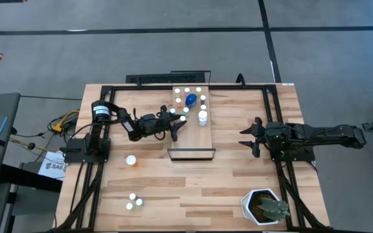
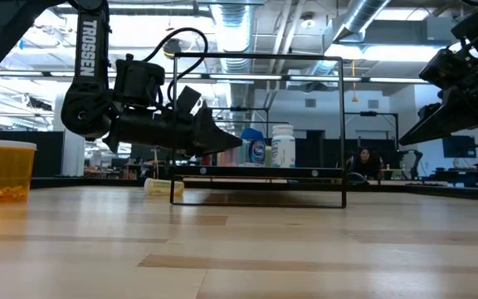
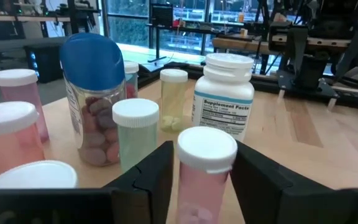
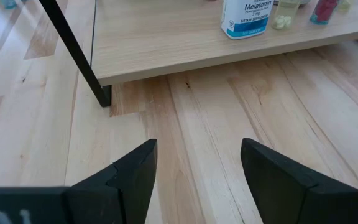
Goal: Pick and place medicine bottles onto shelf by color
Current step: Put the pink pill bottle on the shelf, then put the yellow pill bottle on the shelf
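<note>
Left claw (image 3: 205,180): its two dark fingers (image 3: 154,177) stand on either side of a pink bottle (image 3: 205,171) with a white cap; whether they press on it cannot be told. The bottle stands upright on the light-wood shelf (image 3: 291,134). Just beyond it stand a pale green bottle (image 3: 135,130), a blue-capped jar (image 3: 95,99) of pinkish tablets, a yellowish bottle (image 3: 173,99) and a white supplement bottle (image 3: 224,93) with a blue label. Two more pink bottles (image 3: 18,93) stand at one side, and a white cap (image 3: 33,175) shows near the claw. Dark frame bars (image 3: 303,74) lie beyond the shelf.
</note>
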`<action>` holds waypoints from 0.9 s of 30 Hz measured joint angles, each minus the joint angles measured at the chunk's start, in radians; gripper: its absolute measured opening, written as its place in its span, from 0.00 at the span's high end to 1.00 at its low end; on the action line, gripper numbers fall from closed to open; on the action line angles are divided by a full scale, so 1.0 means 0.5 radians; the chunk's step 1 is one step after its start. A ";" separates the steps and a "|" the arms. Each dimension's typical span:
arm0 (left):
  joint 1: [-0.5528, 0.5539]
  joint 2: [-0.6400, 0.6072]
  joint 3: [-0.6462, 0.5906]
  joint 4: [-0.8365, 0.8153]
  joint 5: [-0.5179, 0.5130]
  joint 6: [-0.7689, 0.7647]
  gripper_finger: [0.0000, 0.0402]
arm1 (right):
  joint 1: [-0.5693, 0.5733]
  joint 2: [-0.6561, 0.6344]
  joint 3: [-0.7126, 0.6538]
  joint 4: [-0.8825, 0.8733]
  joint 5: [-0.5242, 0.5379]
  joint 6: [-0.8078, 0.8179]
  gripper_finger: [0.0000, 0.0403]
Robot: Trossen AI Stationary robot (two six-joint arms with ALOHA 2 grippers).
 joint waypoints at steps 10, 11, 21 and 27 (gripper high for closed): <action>0.000 0.000 -0.016 0.088 0.000 0.021 0.56 | 0.000 0.000 0.001 0.000 0.001 0.000 0.37; 0.000 -0.001 -0.026 0.126 0.001 0.022 0.56 | 0.000 0.000 0.000 0.000 0.000 0.000 0.37; 0.000 -0.080 -0.088 0.224 0.048 0.047 0.56 | 0.000 0.000 0.001 0.000 0.000 0.000 0.37; -0.001 -0.285 -0.125 0.233 0.053 0.252 0.56 | 0.000 0.000 0.001 0.000 0.000 0.000 0.37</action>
